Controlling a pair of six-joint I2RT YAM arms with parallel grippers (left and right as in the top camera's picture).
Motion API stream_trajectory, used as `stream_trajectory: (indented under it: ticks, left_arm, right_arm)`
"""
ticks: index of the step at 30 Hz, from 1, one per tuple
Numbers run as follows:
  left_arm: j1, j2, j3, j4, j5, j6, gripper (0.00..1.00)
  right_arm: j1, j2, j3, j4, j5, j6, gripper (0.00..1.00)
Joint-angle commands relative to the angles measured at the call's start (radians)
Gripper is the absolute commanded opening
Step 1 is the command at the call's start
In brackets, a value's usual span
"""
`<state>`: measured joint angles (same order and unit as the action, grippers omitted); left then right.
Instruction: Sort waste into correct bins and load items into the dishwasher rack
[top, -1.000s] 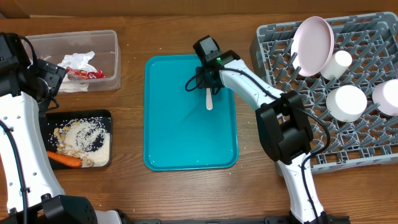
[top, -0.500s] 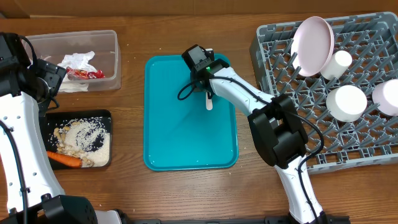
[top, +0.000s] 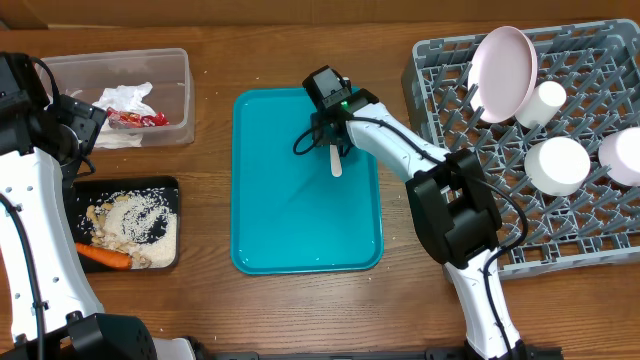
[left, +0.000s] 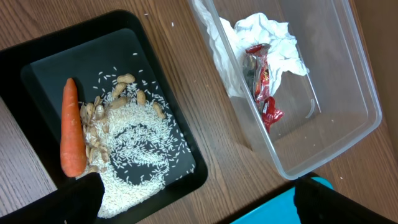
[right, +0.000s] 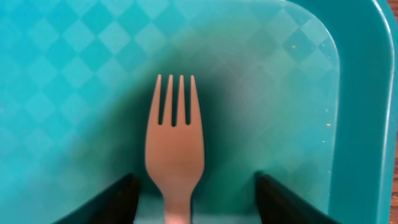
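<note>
A beige fork (right: 174, 155) lies flat on the teal tray (right: 62, 62), tines pointing away from my right gripper (right: 194, 186). That gripper is open, with a finger on each side of the fork's handle and touching neither side. From overhead the fork (top: 337, 160) sits just below the right gripper (top: 335, 135). The grey dishwasher rack (top: 425, 60) holds a pale pink plate (top: 503, 62), a cup (top: 548, 103) and two bowls (top: 557, 165). My left gripper (left: 199, 193) hangs wide open and empty above the bins.
The clear tub (left: 336, 106) holds crumpled napkins (left: 267, 31) and a red wrapper (left: 264, 87). The black tray (left: 62, 62) holds a carrot (left: 73, 127), nuts and rice (left: 140, 149). Bare wood separates the bins, the teal tray (top: 270, 230) and the rack.
The right gripper swung a little left, then back over the fork, and its jaws stand wider now. The fork has stayed in place on the teal tray. The left arm has not moved.
</note>
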<state>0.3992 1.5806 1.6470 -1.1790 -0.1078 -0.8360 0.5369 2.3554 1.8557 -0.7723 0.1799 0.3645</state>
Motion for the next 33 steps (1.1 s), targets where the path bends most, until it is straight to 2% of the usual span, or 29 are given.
stream_trajectory:
  ticks: [1,6,9,11,17,22,26,33]
  left_arm:
    - [0.000,0.003,0.007,0.002,-0.003,-0.009,1.00]
    - [0.000,0.003,0.007,0.002,-0.003,-0.009,1.00]
    - [0.000,0.003,0.007,0.002,-0.003,-0.009,1.00]
    - [0.000,0.003,0.007,0.002,-0.003,-0.010,1.00]
    - [0.000,0.003,0.007,0.002,-0.003,-0.010,1.00]
    - [0.000,0.003,0.007,0.002,-0.003,-0.010,1.00]
    - [0.000,0.003,0.007,0.002,-0.003,-0.010,1.00]
    - [0.000,0.003,0.007,0.002,-0.003,-0.009,1.00]
  right_arm:
    - [-0.010,0.031,-0.055,0.006,-0.108,0.002,0.47]
    - [0.011,0.045,-0.098,0.051,-0.099,-0.005,0.44]
    - [0.012,0.047,-0.101,0.048,-0.092,-0.005,0.38]
    - [0.012,0.047,-0.101,0.039,-0.092,-0.005,0.37]
    - [0.026,0.047,-0.101,0.014,0.025,-0.005,0.38]
    - [0.044,0.047,-0.101,0.012,0.043,0.000,0.38]
    - [0.044,0.047,-0.101,0.019,0.008,-0.001,0.22]
    - [0.035,0.046,-0.061,-0.034,-0.009,-0.001,0.08]
